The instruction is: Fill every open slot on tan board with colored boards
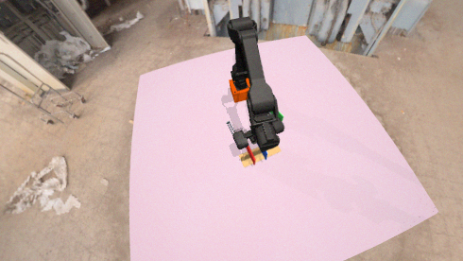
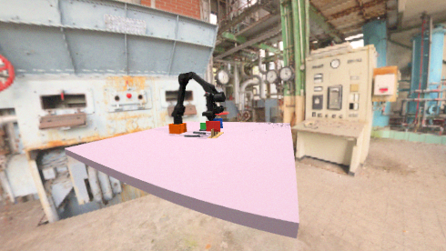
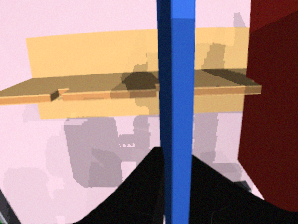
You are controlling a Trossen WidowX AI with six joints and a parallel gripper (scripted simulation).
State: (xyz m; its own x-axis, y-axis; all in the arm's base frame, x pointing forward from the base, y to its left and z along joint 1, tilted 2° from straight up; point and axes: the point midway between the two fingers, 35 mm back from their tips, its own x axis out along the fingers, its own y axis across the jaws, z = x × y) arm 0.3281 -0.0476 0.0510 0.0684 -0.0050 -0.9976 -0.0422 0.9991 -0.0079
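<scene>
Fig.: my gripper [image 1: 265, 147] [image 2: 217, 119] [image 3: 166, 155], w/ black fingers nearly closed, pinching the blue bd. [image 1: 265, 155] [image 2: 221, 123] [image 3: 181, 100] btwn. them. Blue stands upright, crosswise to the tan bd. [image 2: 212, 133] [image 3: 105, 83]; the wrist view has it running across tan's top edge. Whether its notch is fully home: can't tell, as blue itself hides the joint.

Tan stands on edge over a flat, paler tan base [image 1: 245, 162] [image 2: 220, 133] [image 3: 75, 55]. To blue's L in the wrist view, tan's top edge has an open slot [image 3: 55, 95]. To blue's R, same view: the red bd. [image 1: 250, 153] [image 2: 212, 125] [image 3: 270, 120], also upright & crosswise, apart from blue.

Farther out, toward my base: the green bd. [image 1: 281, 115] [image 2: 203, 126], partly hidden by my arm [image 1: 255, 61] [image 2: 202, 83] in the top view. Nr. tan, on red's side, lie thin dark pcs. [image 2: 195, 135], too small to ID. My arm rises from the orange base [image 1: 240, 96] [image 2: 177, 129], on the pink table [image 1: 189, 189] [image 2: 205, 168] [image 3: 25, 20].
</scene>
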